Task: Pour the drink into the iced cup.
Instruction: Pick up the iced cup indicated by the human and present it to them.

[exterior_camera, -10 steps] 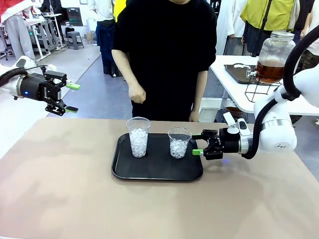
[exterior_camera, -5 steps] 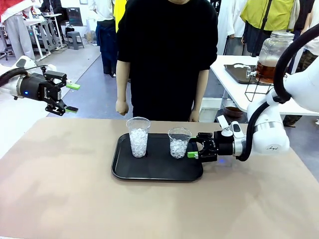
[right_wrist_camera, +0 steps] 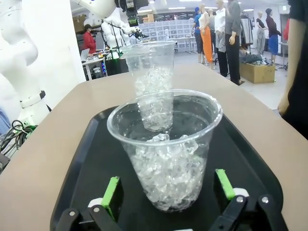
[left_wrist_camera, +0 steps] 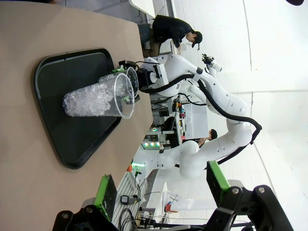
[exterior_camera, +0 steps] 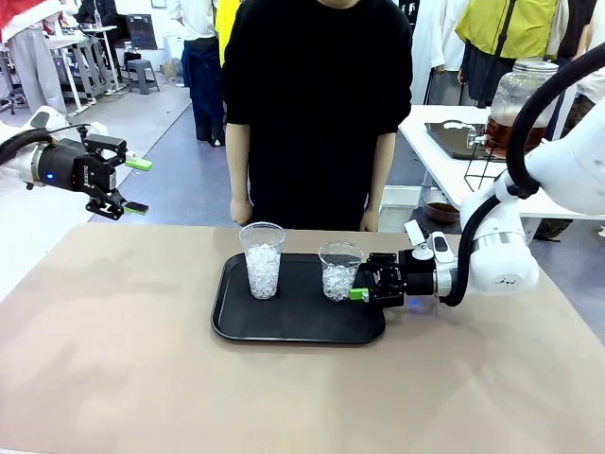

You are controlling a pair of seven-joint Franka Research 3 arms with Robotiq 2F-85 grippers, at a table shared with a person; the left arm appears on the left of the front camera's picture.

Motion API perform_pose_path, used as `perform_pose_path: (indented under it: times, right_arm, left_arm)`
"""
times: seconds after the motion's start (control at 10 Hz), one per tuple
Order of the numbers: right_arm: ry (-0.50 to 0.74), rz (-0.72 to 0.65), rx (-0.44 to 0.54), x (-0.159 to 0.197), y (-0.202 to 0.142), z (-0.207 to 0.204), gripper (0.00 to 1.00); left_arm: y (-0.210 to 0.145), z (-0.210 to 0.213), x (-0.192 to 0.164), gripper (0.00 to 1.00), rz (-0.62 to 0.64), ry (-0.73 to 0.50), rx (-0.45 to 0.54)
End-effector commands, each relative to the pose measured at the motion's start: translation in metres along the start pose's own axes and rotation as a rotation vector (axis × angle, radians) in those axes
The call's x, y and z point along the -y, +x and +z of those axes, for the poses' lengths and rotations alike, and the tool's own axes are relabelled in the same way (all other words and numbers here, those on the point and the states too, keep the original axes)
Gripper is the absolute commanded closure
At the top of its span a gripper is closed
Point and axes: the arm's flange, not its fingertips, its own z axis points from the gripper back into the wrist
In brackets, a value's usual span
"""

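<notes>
Right end effector (exterior_camera: 359, 287): jaws spread wide, green pads (right_wrist_camera: 111, 191) flanking the base of the iced cup (exterior_camera: 340, 270). The right wrist view shows a gap on each side, so nothing is gripped.
Left end effector (exterior_camera: 135, 185): jaws wide apart, empty, in the air at upper left of the front view.
Bench (exterior_camera: 113, 359): tan top, lower half of the front view.
Person (exterior_camera: 317, 104): black shirt, standing at the far edge, top centre.
Black tray (exterior_camera: 236, 322): centre of the bench.
Glass dispenser jar (exterior_camera: 522, 95): upper right, on a wire stand (exterior_camera: 492, 170) on a white side bench (exterior_camera: 437, 175). The drink (exterior_camera: 510, 137), amber, lies in its lower part.
Taller cup (exterior_camera: 263, 257): left on the tray, upright, holding ice.
Iced cup: right on the tray, shorter, upright, ice (exterior_camera: 338, 281) roughly halfway up.
</notes>
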Motion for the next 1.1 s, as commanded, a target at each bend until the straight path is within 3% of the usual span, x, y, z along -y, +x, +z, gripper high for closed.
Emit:
perform_pose_path:
  times: [0.0,1.0]
  right_arm:
    - [-0.033,-0.009,0.000,0.010,0.004,-0.016,0.00]
    - [-0.004,-0.073,0.015,0.002,0.015,-0.031,0.00]
  left_arm:
    - [-0.002,0.000,0.001,0.00,0.008,-0.004,0.006]
    - [-0.002,0.000,0.001,0.00,0.008,-0.004,0.006]
